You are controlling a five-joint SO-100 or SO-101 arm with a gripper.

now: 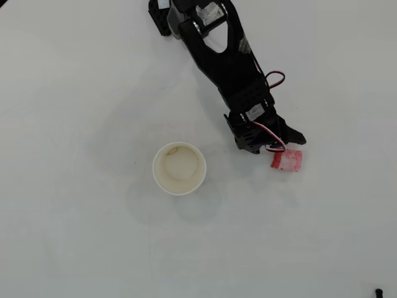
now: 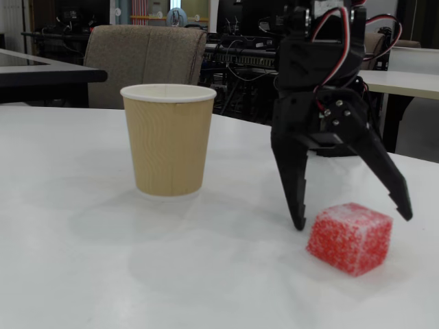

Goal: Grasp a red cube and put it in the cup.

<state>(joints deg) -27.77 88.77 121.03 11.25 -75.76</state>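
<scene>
My end effector (image 2: 351, 221) is spread wide and holds nothing, its two black fingers pointing down at the tabletop (image 2: 103, 274) just behind the red cube (image 2: 350, 238). In the fixed view one fingertip hangs beside the cube's left edge and the other near its upper right corner; I cannot tell from that view whether either touches it. In the overhead view my end effector (image 1: 273, 144) sits at the cube's (image 1: 286, 160) upper left, covering only its nearest corner, so I judge I am not yet astride it. The cube rests flat on the tabletop (image 1: 74, 236), with the paper cup (image 1: 179, 168) well apart from it to the left in the overhead view, upright and empty. To do this grasp well, I should slide forward over the cube until its centre lies between my fingers, and turn my wrist so the fingers meet two opposite flat faces rather than corners. Then I should lower until the tips nearly reach the tabletop, and close slowly. Closing off-centre would likely nudge the cube away or pinch one edge.
</scene>
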